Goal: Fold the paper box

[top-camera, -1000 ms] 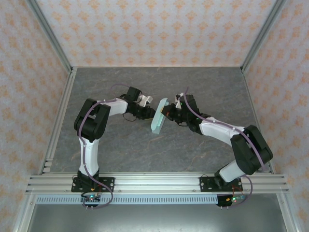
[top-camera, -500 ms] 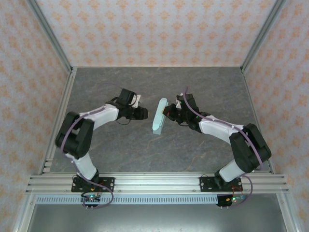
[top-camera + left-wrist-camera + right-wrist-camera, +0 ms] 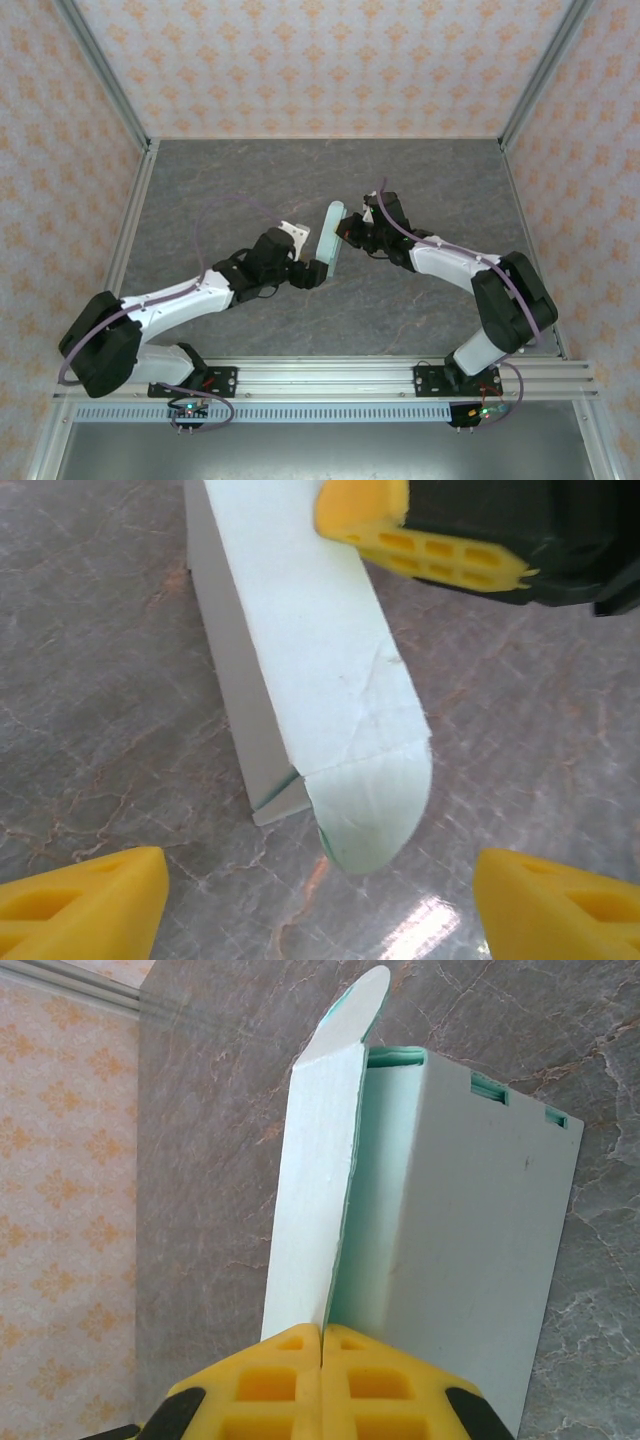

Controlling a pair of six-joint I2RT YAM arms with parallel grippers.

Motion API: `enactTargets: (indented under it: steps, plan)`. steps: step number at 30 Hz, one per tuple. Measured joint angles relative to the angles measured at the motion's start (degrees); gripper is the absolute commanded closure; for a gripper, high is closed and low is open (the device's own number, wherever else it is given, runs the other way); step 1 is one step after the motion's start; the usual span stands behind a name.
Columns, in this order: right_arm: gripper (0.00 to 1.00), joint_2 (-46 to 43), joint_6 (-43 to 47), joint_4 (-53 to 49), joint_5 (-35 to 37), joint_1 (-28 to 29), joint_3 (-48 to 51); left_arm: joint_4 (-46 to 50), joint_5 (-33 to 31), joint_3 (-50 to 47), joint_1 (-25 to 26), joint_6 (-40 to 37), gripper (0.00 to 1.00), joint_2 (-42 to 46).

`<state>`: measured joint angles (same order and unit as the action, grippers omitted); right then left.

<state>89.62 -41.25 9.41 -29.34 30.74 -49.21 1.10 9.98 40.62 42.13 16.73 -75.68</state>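
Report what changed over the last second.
The left gripper drew back from the paper box and opened wide. Its arm then rose and swung toward the table's near edge. The gripper now faces the box's rounded end flap without touching it. The right gripper stayed shut on a box panel, and the box kept its place and pose.

**No legible text in any view**

Nothing readable is showing. The paper box [image 3: 320, 650] is presenting plain mint card with creases and one tiny dark speck, no print. The wall covering [image 3: 320, 60] is carrying a repeating orange ornament, not lettering. The small boards [image 3: 190, 408] under the arm bases are coming through too small to read.
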Motion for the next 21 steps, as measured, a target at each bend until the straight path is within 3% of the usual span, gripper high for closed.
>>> enactTargets:
  steps: [8, 21]
  plan:
    - [1.0, 0.0, 0.0, 0.0, 0.0, -0.02, 0.0, -2.8, -6.71, 4.42, 3.61, -3.58, 0.15, -9.25]
    - [1.0, 0.0, 0.0, 0.0, 0.2, -0.04, 0.0, -9.62, -10.69, 6.29, 4.0, -5.38, 0.44, -14.78]
